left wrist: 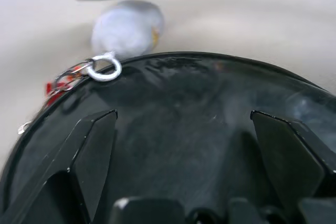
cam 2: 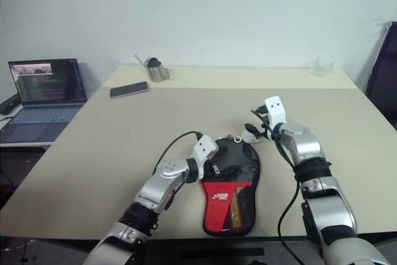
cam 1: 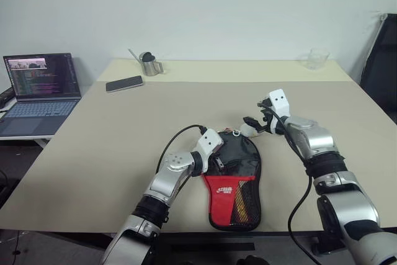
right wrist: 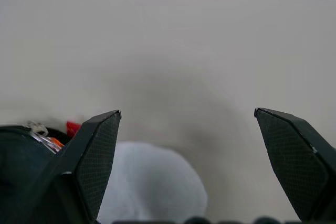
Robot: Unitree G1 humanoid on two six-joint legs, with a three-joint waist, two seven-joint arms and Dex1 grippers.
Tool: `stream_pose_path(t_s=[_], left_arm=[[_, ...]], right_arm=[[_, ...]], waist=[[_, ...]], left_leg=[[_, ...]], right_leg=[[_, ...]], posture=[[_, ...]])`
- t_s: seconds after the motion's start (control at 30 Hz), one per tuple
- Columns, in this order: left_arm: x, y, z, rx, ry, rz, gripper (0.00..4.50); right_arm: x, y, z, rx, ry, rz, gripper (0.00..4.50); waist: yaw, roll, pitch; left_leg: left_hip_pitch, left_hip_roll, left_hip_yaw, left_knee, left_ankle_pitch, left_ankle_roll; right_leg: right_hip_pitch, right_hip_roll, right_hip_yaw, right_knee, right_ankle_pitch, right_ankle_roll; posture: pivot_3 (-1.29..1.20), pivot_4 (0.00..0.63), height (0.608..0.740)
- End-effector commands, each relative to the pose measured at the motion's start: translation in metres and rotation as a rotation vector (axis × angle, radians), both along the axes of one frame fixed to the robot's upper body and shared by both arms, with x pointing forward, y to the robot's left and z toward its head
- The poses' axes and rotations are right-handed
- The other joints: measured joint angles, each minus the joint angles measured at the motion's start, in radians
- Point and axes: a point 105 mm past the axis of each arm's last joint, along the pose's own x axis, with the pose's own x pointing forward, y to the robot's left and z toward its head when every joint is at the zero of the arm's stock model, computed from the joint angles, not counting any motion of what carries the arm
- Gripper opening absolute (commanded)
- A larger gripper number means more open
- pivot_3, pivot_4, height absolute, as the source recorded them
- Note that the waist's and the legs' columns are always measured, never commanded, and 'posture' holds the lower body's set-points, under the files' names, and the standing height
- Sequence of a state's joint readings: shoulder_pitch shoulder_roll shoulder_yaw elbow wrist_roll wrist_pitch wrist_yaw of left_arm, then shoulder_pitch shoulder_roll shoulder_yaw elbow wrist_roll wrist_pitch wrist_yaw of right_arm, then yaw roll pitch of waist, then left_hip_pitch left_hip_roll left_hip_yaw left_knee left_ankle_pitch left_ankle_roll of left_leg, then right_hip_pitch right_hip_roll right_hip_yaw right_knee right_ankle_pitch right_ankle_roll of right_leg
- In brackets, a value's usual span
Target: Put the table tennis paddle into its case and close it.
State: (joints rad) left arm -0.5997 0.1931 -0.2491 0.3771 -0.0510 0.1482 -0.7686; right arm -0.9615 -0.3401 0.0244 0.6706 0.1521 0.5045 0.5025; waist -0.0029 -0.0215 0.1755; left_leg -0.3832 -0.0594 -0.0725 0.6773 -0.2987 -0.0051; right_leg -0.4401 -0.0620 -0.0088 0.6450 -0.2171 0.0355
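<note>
The case point(cam 1: 234, 181) is seen lying flat on the beige table point(cam 1: 124, 147), near the table's front edge and at the middle of the head views, its round black top pointing away toward twelve o'clock and its red lower part with white logo and mesh pocket toward six o'clock. A glossy dark round face is seen under the clear panel of the top part; whether that is the table tennis paddle inside cannot be told for certain. A small metal ring with a red tag point(left wrist: 105, 69) is attached at the case's far rim.

The left arm is bent at the elbow and reaches in from seven o'clock, so that the left gripper point(cam 1: 218, 159) is held low over the case's upper left part, pointing forward and to the right. In the left wrist view its two black fingers point(left wrist: 94, 150) are spread wide over the glossy black surface, with nothing gripped between them.

The right arm is stretched forward from five o'clock, its forearm angled to the left. The right gripper point(cam 1: 257, 122) is held just beyond the case's top rim, at about one o'clock from it, above a small white lump point(right wrist: 152, 182) that lies on the table touching or just beside that rim. Its fingers point(right wrist: 97, 156) are spread wide and hold nothing.

A laptop point(cam 1: 38, 91) stands at nine o'clock, off the table.
</note>
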Motion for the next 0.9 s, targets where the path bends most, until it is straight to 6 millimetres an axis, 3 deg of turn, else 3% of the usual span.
stream_pose_path(t_s=[0.03,0.13,0.47,0.7,0.8,0.9], left_arm=[[-0.006,0.000,-0.029,0.065,0.108,0.005,4.46],[-0.004,0.004,-0.040,0.114,0.139,0.031,4.46],[-0.004,0.006,-0.036,0.098,0.132,0.050,4.46],[-0.004,0.003,-0.034,0.086,0.127,0.047,4.46],[-0.004,0.001,-0.034,0.083,0.127,0.043,4.50],[-0.004,-0.001,-0.033,0.072,0.122,0.044,4.50]], right_arm=[[0.009,-0.001,0.011,0.032,0.008,-0.072,4.50],[0.011,-0.001,0.000,0.116,0.117,-0.127,4.50],[-0.002,0.017,-0.014,0.243,0.301,-0.070,4.50],[-0.015,0.017,-0.022,0.256,0.342,-0.052,4.50],[-0.016,0.013,-0.024,0.250,0.327,-0.077,3.87],[-0.014,0.012,-0.021,0.268,0.312,-0.091,2.83]], waist=[[0.000,0.001,-0.001],[-0.002,0.006,-0.004],[-0.005,0.012,-0.011],[-0.005,0.012,-0.012],[-0.005,0.013,-0.013],[-0.005,0.013,-0.013]], left_leg=[[0.001,0.000,0.000,0.000,0.000,0.000],[0.003,0.000,0.000,0.000,0.000,0.000],[0.003,0.000,0.000,0.000,0.000,0.001],[0.003,0.000,-0.001,0.000,0.000,0.001],[0.004,0.000,0.000,0.000,0.000,0.001],[0.004,0.000,0.000,0.001,-0.001,0.001]], right_leg=[[0.001,0.000,0.000,0.000,0.000,0.000],[0.003,0.000,0.000,0.001,0.000,0.000],[0.004,0.000,0.000,0.001,0.000,0.000],[0.004,0.000,0.000,0.001,0.000,0.000],[0.004,0.000,0.000,0.002,0.000,0.000],[0.004,0.000,0.000,0.002,0.000,0.000]], posture=[[0.00,0.150,0.740],[0.00,0.150,0.740],[0.00,0.150,0.740],[0.00,0.150,0.740],[0.00,0.150,0.740],[0.00,0.150,0.740]])
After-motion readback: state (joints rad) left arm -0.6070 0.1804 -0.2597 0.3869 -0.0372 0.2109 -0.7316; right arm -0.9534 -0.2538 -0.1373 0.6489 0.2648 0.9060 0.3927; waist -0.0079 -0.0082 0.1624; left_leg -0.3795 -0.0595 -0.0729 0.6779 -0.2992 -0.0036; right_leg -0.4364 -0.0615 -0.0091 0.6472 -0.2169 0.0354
